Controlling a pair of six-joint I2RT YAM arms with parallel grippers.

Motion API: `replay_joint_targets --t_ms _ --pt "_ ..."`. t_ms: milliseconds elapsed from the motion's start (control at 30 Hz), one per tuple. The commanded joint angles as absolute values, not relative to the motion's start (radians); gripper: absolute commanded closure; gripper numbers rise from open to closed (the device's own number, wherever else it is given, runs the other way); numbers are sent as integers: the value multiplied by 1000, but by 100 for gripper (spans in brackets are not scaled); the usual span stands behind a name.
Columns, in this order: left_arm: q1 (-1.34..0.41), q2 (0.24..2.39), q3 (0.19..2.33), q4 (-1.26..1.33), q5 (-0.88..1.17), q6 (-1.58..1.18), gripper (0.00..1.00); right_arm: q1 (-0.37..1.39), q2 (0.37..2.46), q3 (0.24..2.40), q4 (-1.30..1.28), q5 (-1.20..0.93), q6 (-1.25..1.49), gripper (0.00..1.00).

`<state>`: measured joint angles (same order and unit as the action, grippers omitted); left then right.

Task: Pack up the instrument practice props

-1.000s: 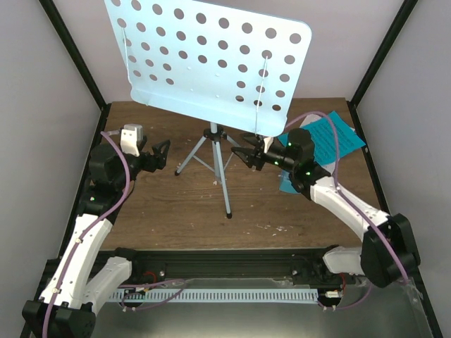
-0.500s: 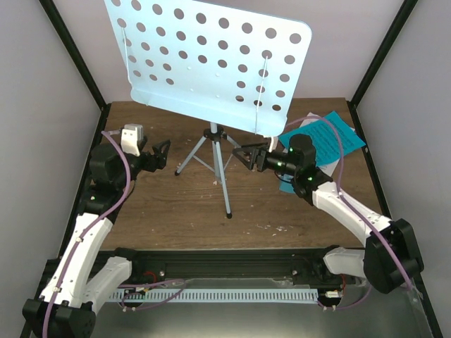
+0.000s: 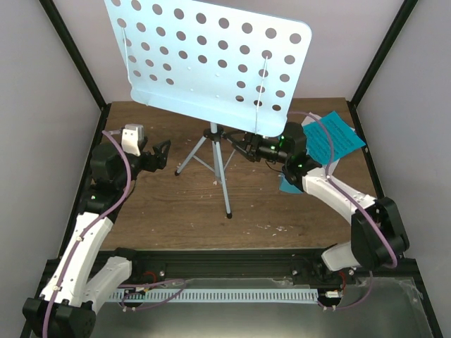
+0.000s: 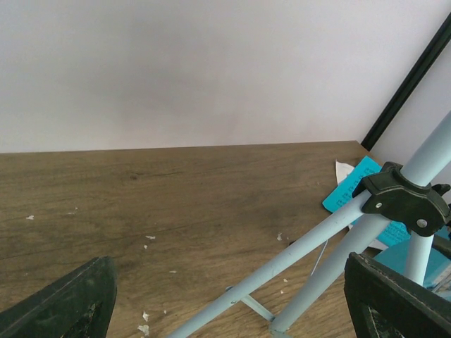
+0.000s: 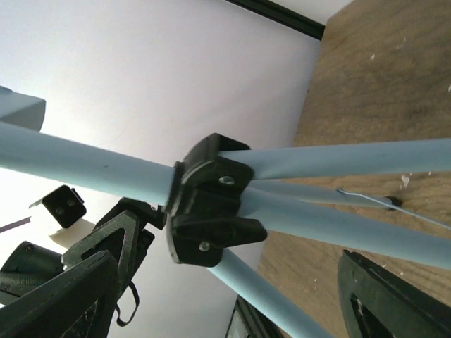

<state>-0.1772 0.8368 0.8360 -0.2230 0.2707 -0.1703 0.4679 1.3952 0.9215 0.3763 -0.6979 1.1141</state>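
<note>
Packing props: stand upright, nothing stowed

I judge the task barely begun. The stand (image 3: 211, 63) is up on its tripod at centre, the sheets (image 3: 335, 137) lie loose at 2 o'clock, and no metronome is in view. My right gripper (image 3: 245, 149) is spread wide, with the tripod hub (image 5: 211, 201) between its jaws, untouched. My left gripper (image 3: 163, 155), at the hub's 9 o'clock, gapes empty.

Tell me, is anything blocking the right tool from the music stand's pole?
Nothing visible does. The open right tool faces the music stand's black leg joint, with its fingers on either side of it.
</note>
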Motion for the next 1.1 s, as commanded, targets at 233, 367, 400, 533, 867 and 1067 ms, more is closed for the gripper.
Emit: replay_joint_targets --t_ms 233,367,400,533,867,1067 --pt "-173 844 847 -238 275 -152 11 481 1478 977 533 -742 1266 21" --pt "-173 841 847 -239 272 -152 10 483 1476 968 577 -727 1294 25" --pt "-173 839 847 -239 273 -152 10 484 1480 970 584 -727 1302 26" --pt "-173 840 848 -240 273 -153 10 502 1483 976 589 -709 1306 33" --pt "-173 839 849 -243 275 -153 11 512 1495 968 602 -704 1319 59" --pt "-172 836 849 -244 274 -152 10 518 1505 956 619 -704 1322 66"
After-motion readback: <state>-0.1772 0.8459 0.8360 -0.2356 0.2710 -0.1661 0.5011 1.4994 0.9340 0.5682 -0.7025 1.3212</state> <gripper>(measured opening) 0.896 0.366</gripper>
